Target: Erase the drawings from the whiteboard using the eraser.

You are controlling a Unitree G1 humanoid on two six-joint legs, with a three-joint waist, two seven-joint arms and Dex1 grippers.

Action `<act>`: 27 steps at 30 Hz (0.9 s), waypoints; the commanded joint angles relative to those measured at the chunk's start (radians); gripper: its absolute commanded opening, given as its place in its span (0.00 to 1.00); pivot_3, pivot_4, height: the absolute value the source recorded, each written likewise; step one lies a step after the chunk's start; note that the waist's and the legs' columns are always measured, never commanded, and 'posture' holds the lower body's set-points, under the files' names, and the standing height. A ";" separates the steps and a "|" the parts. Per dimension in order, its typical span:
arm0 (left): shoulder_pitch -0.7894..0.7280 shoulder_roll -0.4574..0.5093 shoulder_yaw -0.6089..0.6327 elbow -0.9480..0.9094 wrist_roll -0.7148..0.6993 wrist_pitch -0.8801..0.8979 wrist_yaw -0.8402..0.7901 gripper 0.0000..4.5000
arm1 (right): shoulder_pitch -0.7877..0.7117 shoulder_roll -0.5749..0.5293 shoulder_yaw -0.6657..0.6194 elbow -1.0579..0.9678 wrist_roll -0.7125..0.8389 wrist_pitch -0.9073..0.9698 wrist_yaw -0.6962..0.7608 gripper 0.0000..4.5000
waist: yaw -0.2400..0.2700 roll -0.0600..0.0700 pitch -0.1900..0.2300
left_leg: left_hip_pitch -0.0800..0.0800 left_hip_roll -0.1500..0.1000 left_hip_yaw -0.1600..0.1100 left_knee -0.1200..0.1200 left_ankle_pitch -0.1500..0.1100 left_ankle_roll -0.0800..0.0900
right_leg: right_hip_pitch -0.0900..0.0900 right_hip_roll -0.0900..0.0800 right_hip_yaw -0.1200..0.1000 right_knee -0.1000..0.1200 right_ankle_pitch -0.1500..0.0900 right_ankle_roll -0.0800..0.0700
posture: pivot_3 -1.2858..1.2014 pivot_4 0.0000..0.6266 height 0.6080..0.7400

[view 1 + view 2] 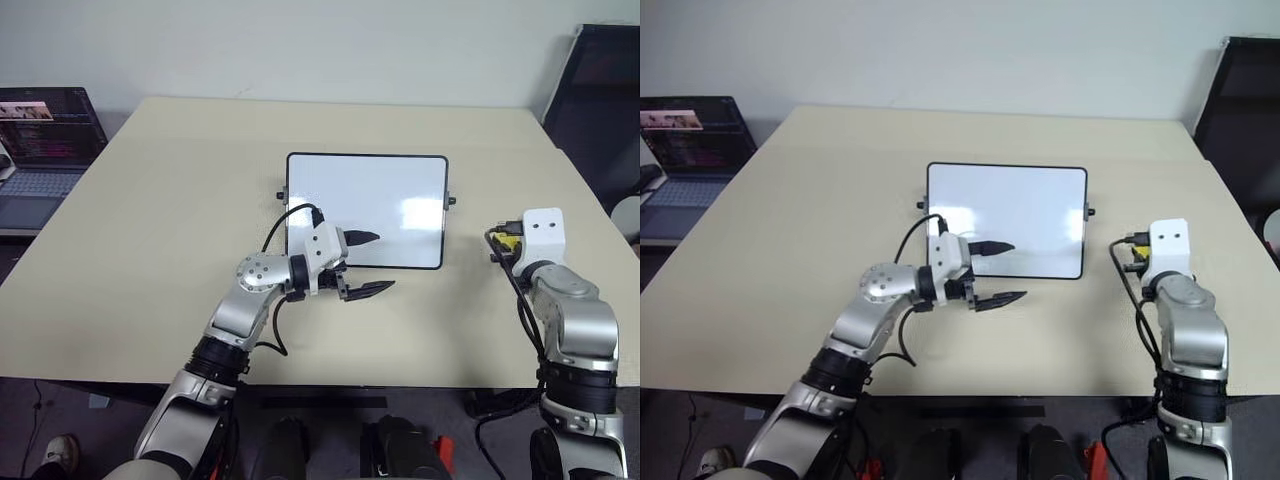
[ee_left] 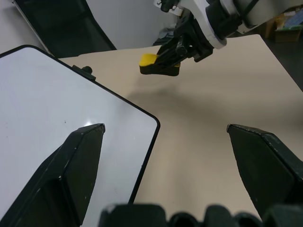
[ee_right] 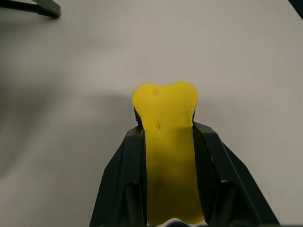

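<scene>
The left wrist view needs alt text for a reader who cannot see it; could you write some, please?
The right end effector holds the yellow eraser above the beige table, beside the whiteboard, whose visible surface looks clean. The left end effector is open, one finger over the board.

Head stereo overhead; wrist cameras close along fingers (image 3: 208,165).

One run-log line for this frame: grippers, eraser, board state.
left gripper: open, over whiteboard lower edge | right gripper: shut on eraser, right of board, above table | board: no marks visible
</scene>
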 commanded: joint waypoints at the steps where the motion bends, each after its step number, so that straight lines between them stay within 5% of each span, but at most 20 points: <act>1: 0.010 0.009 0.011 -0.058 -0.004 -0.013 0.005 1.00 | -0.035 -0.013 -0.030 0.030 0.026 -0.029 -0.013 0.22 | 0.000 0.000 0.000 | 0.000 0.000 0.000 0.000 0.000 0.000 | 0.000 0.000 0.000 0.000 0.000 0.000 | 0.52 0.24 1.00; 27: 0.026 0.031 0.019 -0.087 -0.003 0.006 0.030 1.00 | -0.068 -0.018 -0.032 0.133 0.099 -0.017 -0.071 0.22 | 0.000 0.000 0.000 | 0.000 0.000 0.000 0.000 0.000 0.000 | 0.000 0.000 0.000 0.000 0.000 0.000 | 0.52 0.24 1.00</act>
